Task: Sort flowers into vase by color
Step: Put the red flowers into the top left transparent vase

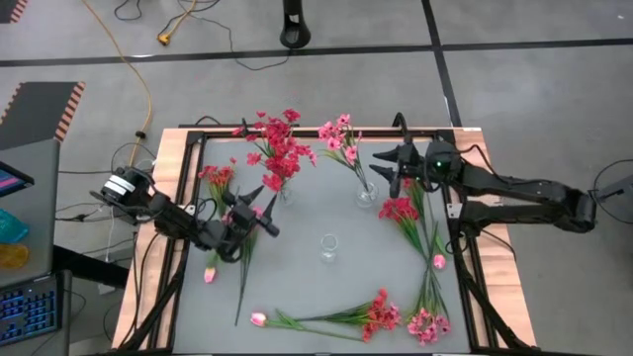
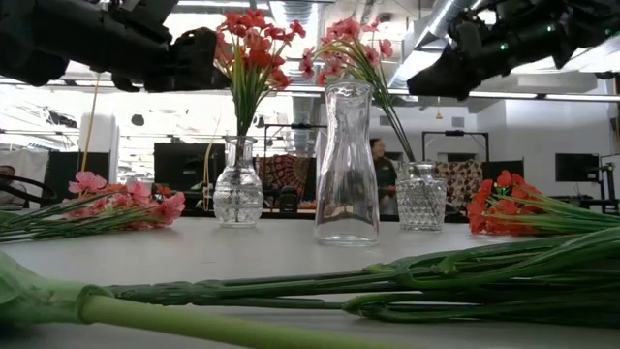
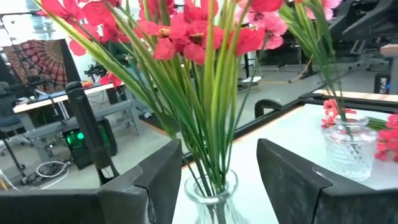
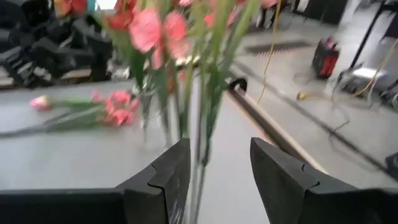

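red flowers (image 1: pixel 277 148) are standing in a vase (image 1: pixel 285 192); left end effector (image 1: pixel 259 209) and right end effector (image 1: pixel 388 168) are hanging open nearby.

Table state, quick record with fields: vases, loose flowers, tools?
red-flower glass vase: red sprays standing in it
pink-flower glass vase: pink sprays standing in it
empty clear glass vase: table centre, holds nothing
loose flowers: lying flat along left, right and near edges
left tool: open, beside red vase, empty
right tool: open, near pink vase, empty

Clear glass vases (image 2: pixel 346 165) — matt table (image 1: pixel 297 267).
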